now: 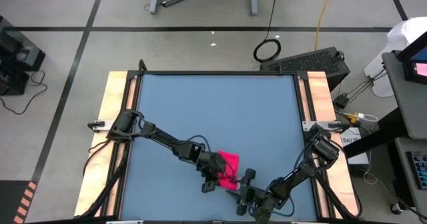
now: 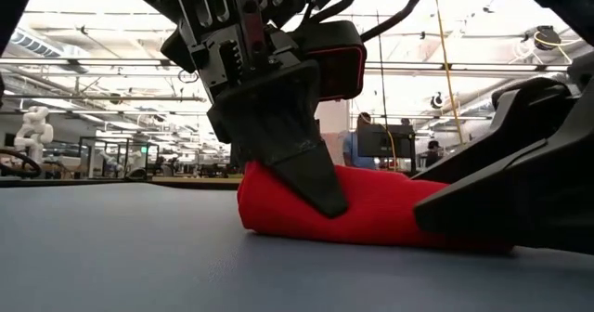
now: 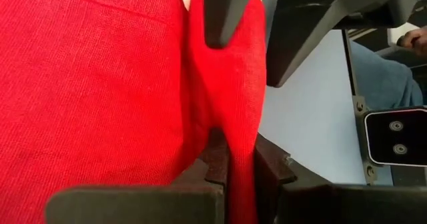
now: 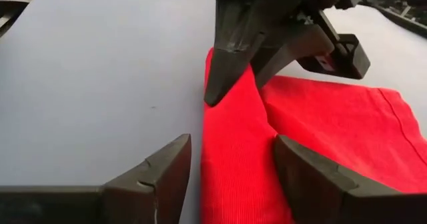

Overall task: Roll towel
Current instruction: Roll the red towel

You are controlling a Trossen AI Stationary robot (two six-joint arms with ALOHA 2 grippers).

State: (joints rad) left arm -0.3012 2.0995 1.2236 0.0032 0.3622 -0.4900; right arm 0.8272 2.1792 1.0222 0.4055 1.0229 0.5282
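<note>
Near bench [image 1: 200,111] front edge: left claw [image 1: 212,182] clamped on towel [image 1: 229,163] fold; right claw [image 4: 230,177] apart, straddling rolled end.

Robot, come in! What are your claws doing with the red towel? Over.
Left claw shut, pinching a fold of the towel. Right claw open, straddling the rolled edge. Towel part rolled on the table. Nothing in the way.

In the low view, the left gripper [image 2: 320,196] covers the middle of the towel [image 2: 380,205], and a dark arm at lower right hides its far end. The left wrist view cuts the cloth off at top, left and bottom edges. Background people stay too blurred to tell.
</note>
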